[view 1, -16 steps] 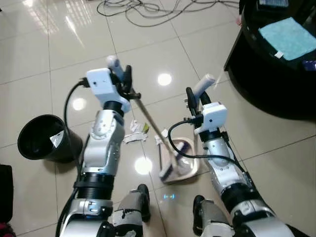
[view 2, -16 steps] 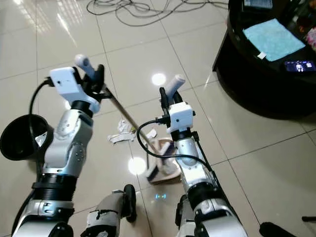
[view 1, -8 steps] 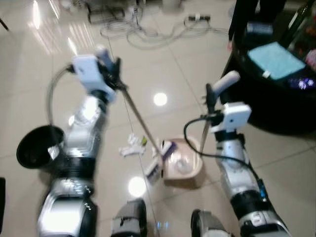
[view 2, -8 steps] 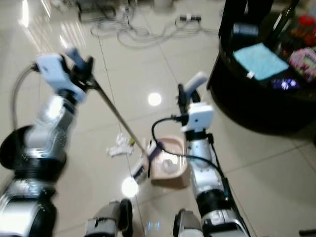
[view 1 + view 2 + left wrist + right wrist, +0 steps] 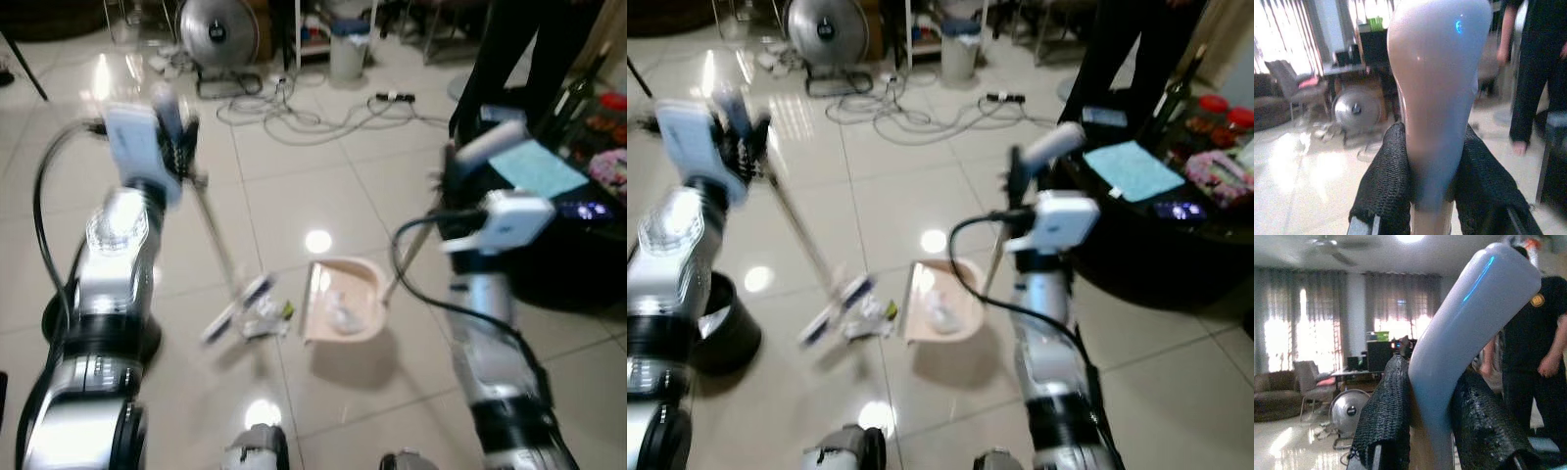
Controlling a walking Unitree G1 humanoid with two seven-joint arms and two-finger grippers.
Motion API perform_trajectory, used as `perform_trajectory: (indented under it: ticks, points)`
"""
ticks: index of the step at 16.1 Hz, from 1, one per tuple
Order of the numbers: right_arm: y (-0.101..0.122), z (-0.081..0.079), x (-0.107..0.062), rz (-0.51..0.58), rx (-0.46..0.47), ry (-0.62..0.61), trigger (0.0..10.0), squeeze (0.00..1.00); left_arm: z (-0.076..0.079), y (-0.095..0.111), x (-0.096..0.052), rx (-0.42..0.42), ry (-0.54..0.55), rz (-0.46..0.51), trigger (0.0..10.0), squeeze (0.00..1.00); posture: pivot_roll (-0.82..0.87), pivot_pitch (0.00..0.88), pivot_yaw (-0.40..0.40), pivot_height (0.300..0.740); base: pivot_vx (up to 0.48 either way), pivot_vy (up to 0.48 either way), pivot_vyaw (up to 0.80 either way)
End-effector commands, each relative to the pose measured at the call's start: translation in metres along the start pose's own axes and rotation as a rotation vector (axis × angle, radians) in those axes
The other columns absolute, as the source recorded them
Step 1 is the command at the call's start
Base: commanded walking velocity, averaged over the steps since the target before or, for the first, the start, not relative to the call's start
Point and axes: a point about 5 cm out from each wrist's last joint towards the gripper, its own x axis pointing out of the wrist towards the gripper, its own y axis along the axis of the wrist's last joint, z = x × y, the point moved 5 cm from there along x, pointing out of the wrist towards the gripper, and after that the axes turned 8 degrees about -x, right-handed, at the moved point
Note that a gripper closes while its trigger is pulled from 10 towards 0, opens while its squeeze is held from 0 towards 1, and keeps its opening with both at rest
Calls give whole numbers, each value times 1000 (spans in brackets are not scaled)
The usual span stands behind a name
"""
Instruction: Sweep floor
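Two grippers are at work, each clamped on a pale handle. The left gripper (image 5: 1430, 196) has its jaws pressed against the grip of the broom (image 5: 211, 240), whose thin shaft slants down to the brush head slightly above the tiled floor (image 5: 294, 196) just left of the dustpan (image 5: 341, 304). The right gripper (image 5: 1432, 431) pinches the grip of the dustpan's long handle; the beige pan sits tilted just above or on the floor, which of the two is hard to tell, with one small pale clump of litter inside it.

One more crumpled scrap of paper (image 5: 266, 315) lies on the floor between the brush head and the dustpan's open edge. One black bin (image 5: 725, 338) stands further left of the dustpan, partly hidden behind the left arm. One dark round surface (image 5: 1176, 245) to the right of the dustpan carries a light blue cloth (image 5: 1132, 168) and a lit phone. Beyond the dustpan lie loose cables (image 5: 313, 113), one floor fan (image 5: 217, 31) and a person in dark clothes (image 5: 1535, 357), cut off at the frame edge. No writing is readable; the head views are motion-blurred.
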Motion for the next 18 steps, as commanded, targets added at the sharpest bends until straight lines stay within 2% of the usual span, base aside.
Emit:
perform_trajectory:
  ticks: [1, 4, 8, 11, 14, 18]
  points:
    - [18, 12, 7, 15, 43, -60, 10000, 0, 3, -5, -4, 72, -14, -28, 10000, 0, 27, 0, 44, 740, 0, 0, 0]
    - [32, 23, 13, 8, 36, -86, 10000, 0, 10, -25, -19, 115, -47, -103, 10000, 0, 19, 0, 48, 740, 0, 0, 0]
    - [63, 21, 27, 17, 108, -62, 10000, 0, 23, -43, -47, 125, -60, -117, 10000, 0, 25, 0, 47, 740, 0, 0, 800]
    - [71, 21, 32, 6, 117, -57, 10000, 0, 32, -48, -59, 123, -86, -137, 10000, 0, 28, 0, 48, 740, 0, 0, 800]
    - [79, 24, 36, -10, 130, -58, 10000, 0, 46, -51, -69, 122, -130, -155, 10000, 0, 31, 0, 51, 740, 0, 0, 800]
    - [85, 31, 39, -15, 138, -72, 10000, 0, 51, -49, -68, 140, -141, -153, 10000, 0, 35, 0, 56, 740, 0, 0, 800]
